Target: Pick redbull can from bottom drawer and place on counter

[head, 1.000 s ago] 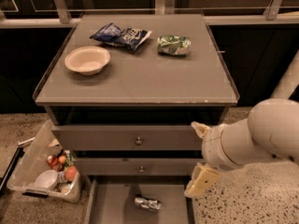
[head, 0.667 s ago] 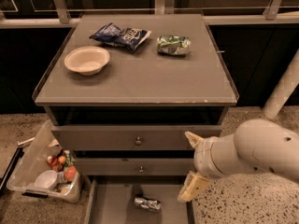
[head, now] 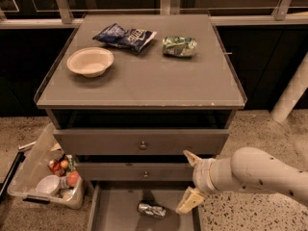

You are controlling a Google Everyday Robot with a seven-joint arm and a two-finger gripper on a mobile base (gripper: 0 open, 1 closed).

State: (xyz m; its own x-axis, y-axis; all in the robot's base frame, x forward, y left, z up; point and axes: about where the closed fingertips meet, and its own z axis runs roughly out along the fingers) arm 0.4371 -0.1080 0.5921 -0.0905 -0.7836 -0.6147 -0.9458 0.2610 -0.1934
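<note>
The redbull can (head: 151, 210) lies on its side on the floor of the open bottom drawer (head: 115, 211), near the middle. My gripper (head: 188, 182) is open, its two cream fingers spread one above the other, just right of the can and above the drawer's right side. It holds nothing. The counter (head: 144, 81) is the grey top of the cabinet above.
On the counter are a white bowl (head: 90, 61), a dark blue chip bag (head: 125, 35) and a green-and-silver can. Two upper drawers with knobs (head: 143, 145) are closed. A plastic bin (head: 45, 177) of items stands on the floor at left.
My arm and gripper have moved down and slightly left, closer to the can in the bottom drawer. The can has not moved.
</note>
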